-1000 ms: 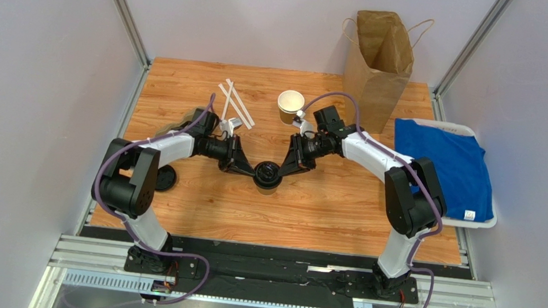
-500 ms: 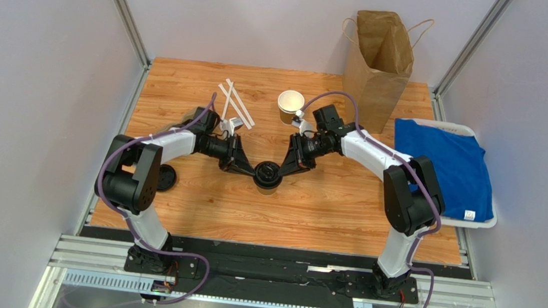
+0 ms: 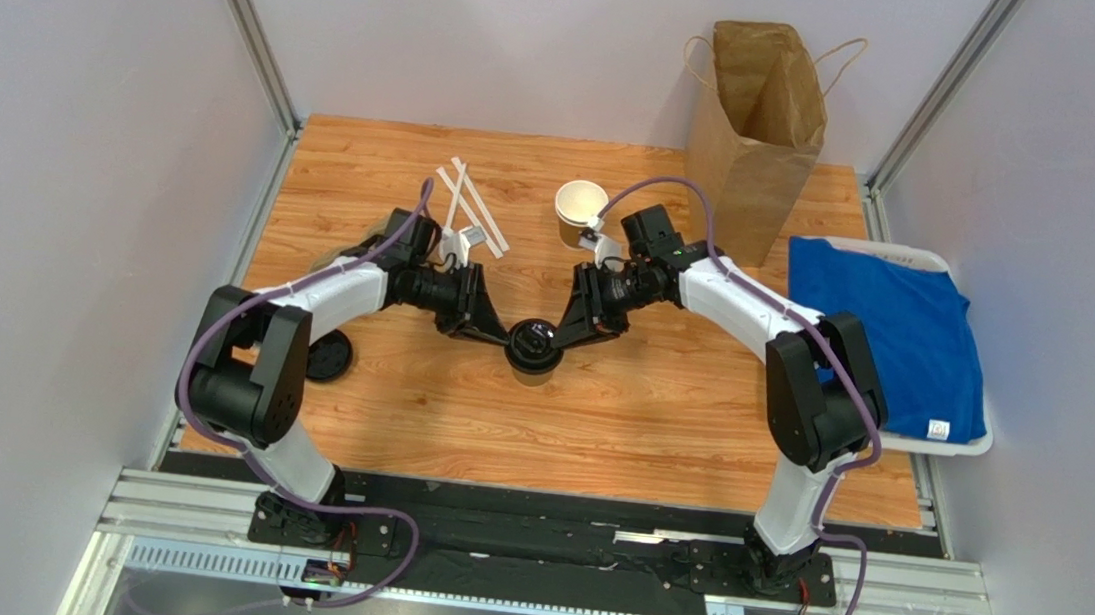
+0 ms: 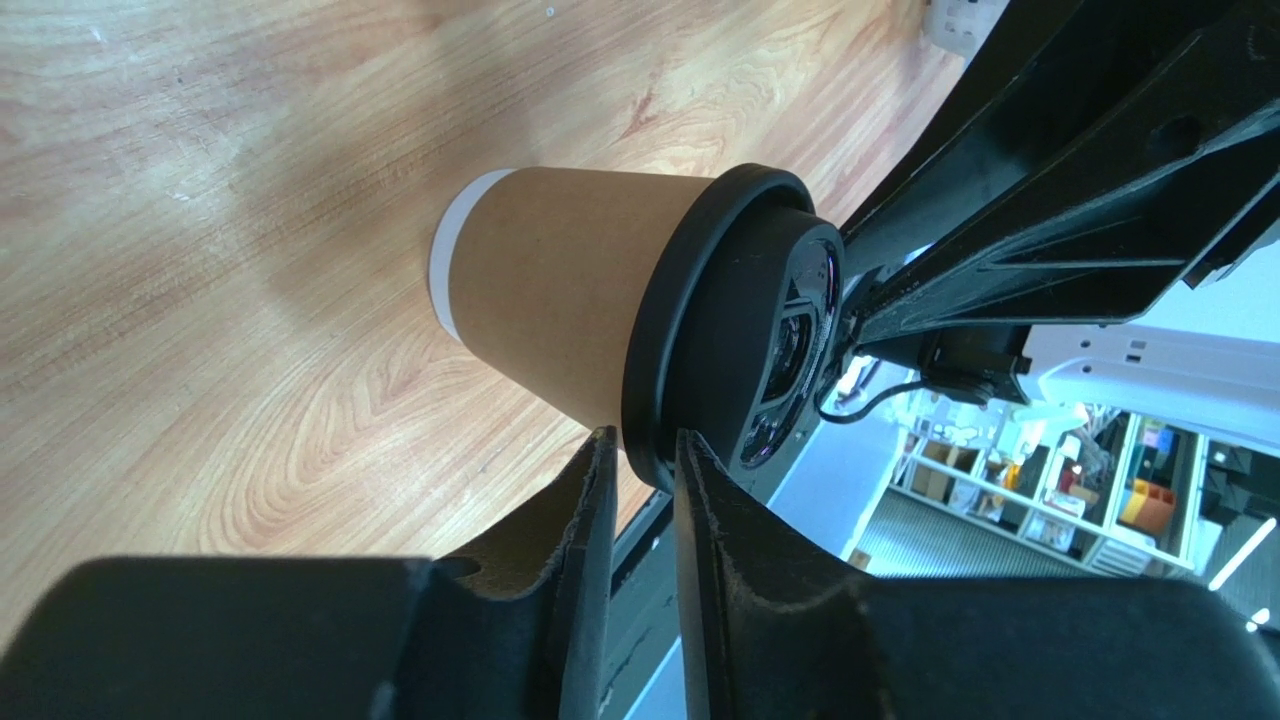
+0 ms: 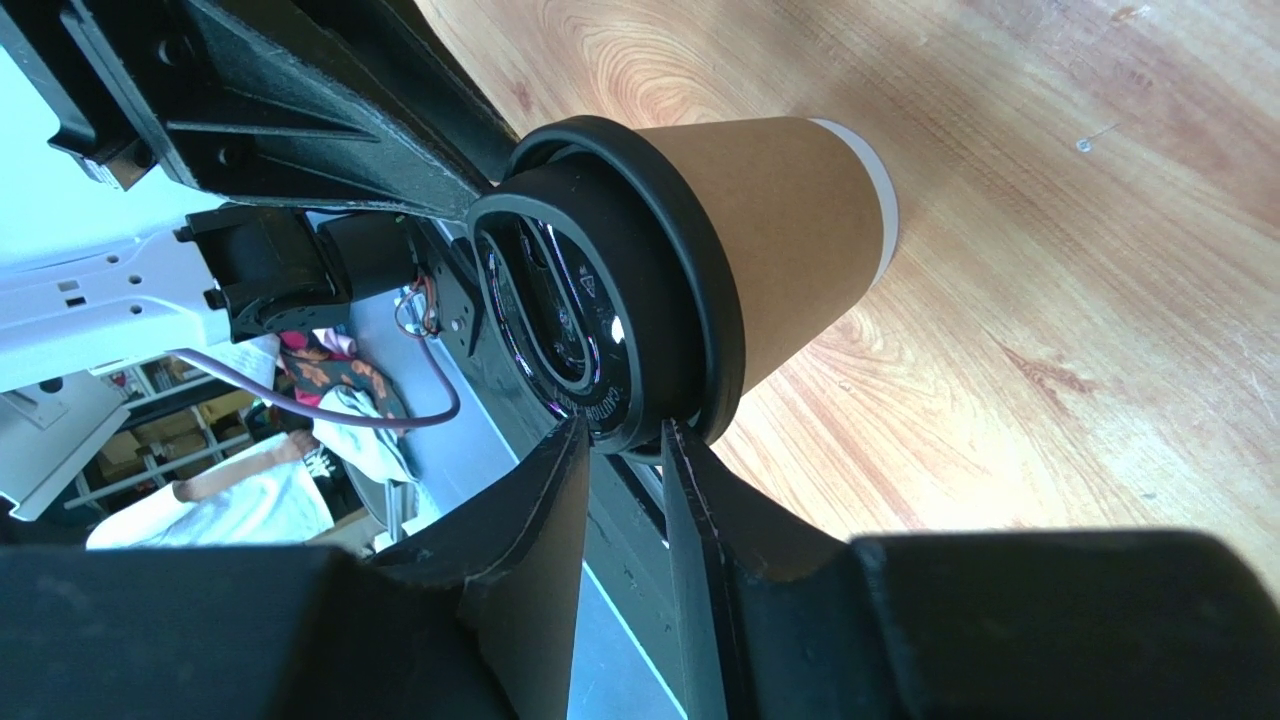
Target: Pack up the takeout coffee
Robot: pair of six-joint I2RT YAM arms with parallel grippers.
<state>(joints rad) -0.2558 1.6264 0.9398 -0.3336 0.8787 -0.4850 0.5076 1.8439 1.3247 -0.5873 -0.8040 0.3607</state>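
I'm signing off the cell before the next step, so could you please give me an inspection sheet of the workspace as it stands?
Surface: wooden table, no spills seen.
Job's things: coffee cup upright mid-table, black lid on; paper bag standing open, far right.
Clutter: lidless cup, white sticks, black disc near the left edge, blue cloth on a tray.
Grippers: left gripper and right gripper are each opening at the lid's rim, on opposite sides.
Cables: purple cables loop along both arms; no snag seen.
Surroundings: grey walls; shelves and a person seen beyond the cell.
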